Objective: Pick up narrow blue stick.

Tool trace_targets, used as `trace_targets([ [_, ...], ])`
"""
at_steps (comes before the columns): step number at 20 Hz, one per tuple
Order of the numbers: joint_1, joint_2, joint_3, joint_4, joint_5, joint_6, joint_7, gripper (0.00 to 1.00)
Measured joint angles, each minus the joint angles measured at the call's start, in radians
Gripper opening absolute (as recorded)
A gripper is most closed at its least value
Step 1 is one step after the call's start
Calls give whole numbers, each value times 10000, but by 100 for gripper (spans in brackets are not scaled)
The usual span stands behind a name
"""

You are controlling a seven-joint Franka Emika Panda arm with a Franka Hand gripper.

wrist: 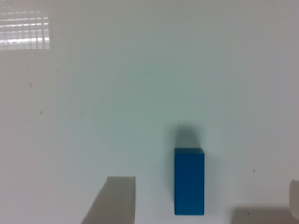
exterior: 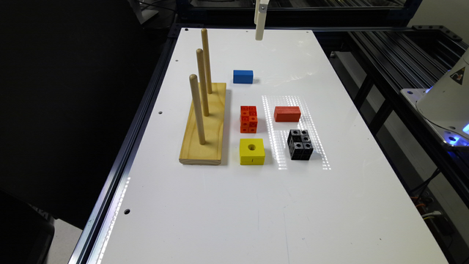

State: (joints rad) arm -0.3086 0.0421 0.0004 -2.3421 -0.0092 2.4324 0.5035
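Observation:
The narrow blue stick [exterior: 243,76] lies flat on the white table [exterior: 234,205], toward its far end, just beyond the orange cube block. My gripper [exterior: 259,33] hangs high over the table's far edge, above and behind the blue stick and clear of it. In the wrist view the blue stick [wrist: 189,181] lies on the bare table between two pale fingers [wrist: 114,200] that stand wide apart. The gripper is open with nothing in it.
A wooden base with three upright pegs [exterior: 203,121] stands on the exterior view's left. Nearer than the blue stick are an orange cube block [exterior: 248,119], a plain red block [exterior: 287,113], a yellow block with a hole [exterior: 252,151] and a black cube block [exterior: 300,144].

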Motion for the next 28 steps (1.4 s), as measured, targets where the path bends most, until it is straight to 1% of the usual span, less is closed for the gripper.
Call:
trace_targets([
  [3,0,226,0,2,0,97,0,100],
  [7,0,771,1,8,0,600,0,100],
  [9,-1,962,1,26,0,774,0,100],
  [13,-1,1188,1,49,0,909,-1,100],
  [18,-1,1567,1,52,0,1282,-1,100],
  [28,-1,1623,12,75,0,1333,-1,100],
])
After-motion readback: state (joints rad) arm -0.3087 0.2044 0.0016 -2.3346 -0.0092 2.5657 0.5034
